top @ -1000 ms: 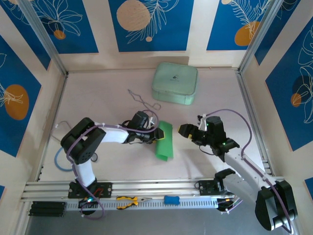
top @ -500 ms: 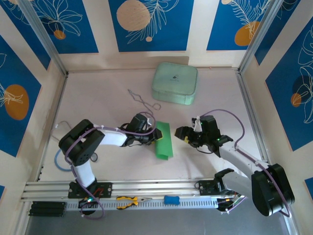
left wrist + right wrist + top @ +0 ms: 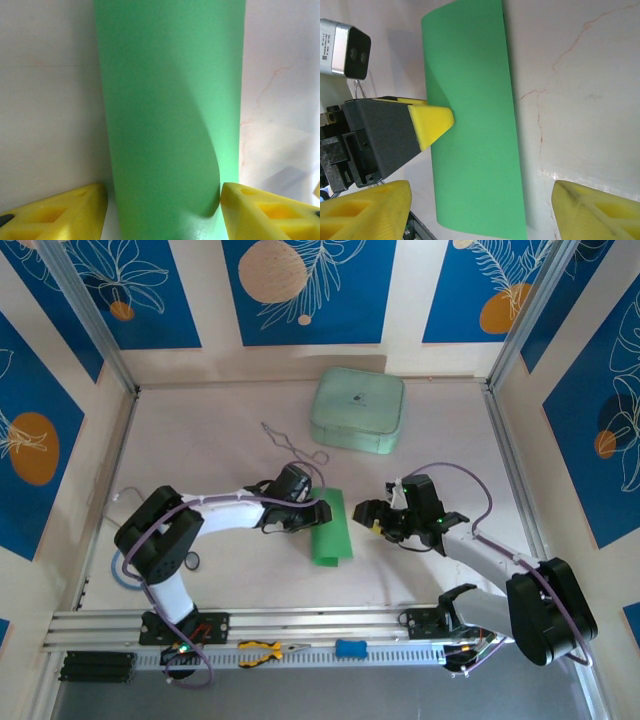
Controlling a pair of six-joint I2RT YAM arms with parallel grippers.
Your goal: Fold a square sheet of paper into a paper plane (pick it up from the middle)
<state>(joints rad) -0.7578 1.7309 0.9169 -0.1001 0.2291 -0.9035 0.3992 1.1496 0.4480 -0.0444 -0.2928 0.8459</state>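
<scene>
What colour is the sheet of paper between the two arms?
Plain bright green, no pattern. The paper shows best in the left wrist view.

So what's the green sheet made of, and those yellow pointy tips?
Green sheet: looks like thin matte paper; it curls softly where it is folded over. Yellow fingertips of the left end effector: probably moulded plastic, smooth, with hollow triangular pockets.

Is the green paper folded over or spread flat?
Folded over: the green paper is a narrow doubled strip, its upper layer bowing up loosely, not pressed flat.
</scene>
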